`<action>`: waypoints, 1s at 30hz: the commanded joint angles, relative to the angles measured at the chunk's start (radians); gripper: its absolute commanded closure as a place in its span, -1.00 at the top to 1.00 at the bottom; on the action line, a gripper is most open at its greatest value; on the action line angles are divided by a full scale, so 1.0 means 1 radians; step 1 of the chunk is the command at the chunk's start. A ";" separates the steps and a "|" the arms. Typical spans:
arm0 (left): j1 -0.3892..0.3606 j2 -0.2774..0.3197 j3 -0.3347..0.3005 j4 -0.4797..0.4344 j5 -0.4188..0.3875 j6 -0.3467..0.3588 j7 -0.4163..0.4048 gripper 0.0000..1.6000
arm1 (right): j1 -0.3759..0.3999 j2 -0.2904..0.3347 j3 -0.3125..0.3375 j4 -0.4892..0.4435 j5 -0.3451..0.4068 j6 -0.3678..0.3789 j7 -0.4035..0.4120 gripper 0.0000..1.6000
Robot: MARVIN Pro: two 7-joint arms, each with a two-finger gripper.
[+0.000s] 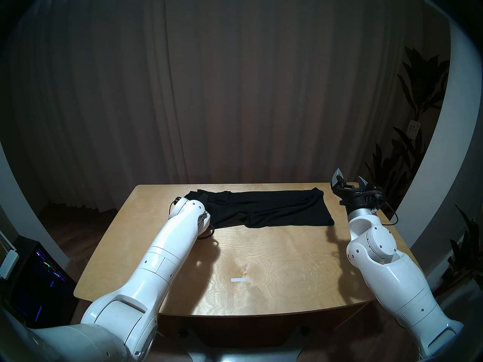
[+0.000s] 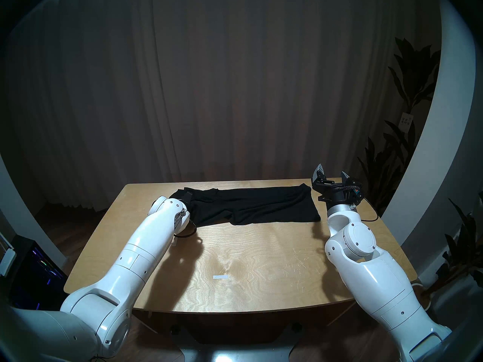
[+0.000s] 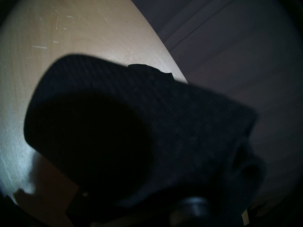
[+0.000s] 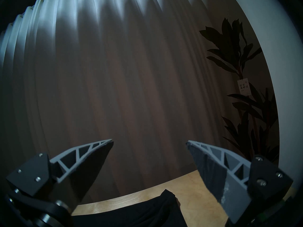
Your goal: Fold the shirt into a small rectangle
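black fabric pinched in the left gripper (image 1: 202, 197), clamped on the shirt (image 1: 264, 208) at its left end near the table (image 1: 261, 262) far-left corner, likely for folding across. right gripper (image 1: 349, 182) spread empty, raised beside the far-right corner.

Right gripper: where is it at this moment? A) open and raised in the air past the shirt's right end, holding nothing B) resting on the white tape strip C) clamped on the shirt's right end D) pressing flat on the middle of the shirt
A: the right gripper has its fingers spread with nothing between them, up off the table beside the right end of the shirt.
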 commanded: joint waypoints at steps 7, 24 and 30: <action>-0.128 -0.021 0.057 -0.030 0.107 -0.027 -0.011 -1.00 | 0.007 -0.005 0.010 0.000 0.009 -0.012 0.003 1.00; -0.260 -0.171 0.156 0.090 0.196 0.017 -0.044 -1.00 | -0.052 0.002 0.052 0.005 0.043 -0.037 -0.018 1.00; -0.308 -0.229 0.191 0.148 0.220 0.038 -0.049 -1.00 | -0.083 0.006 0.072 0.001 0.055 -0.051 -0.034 1.00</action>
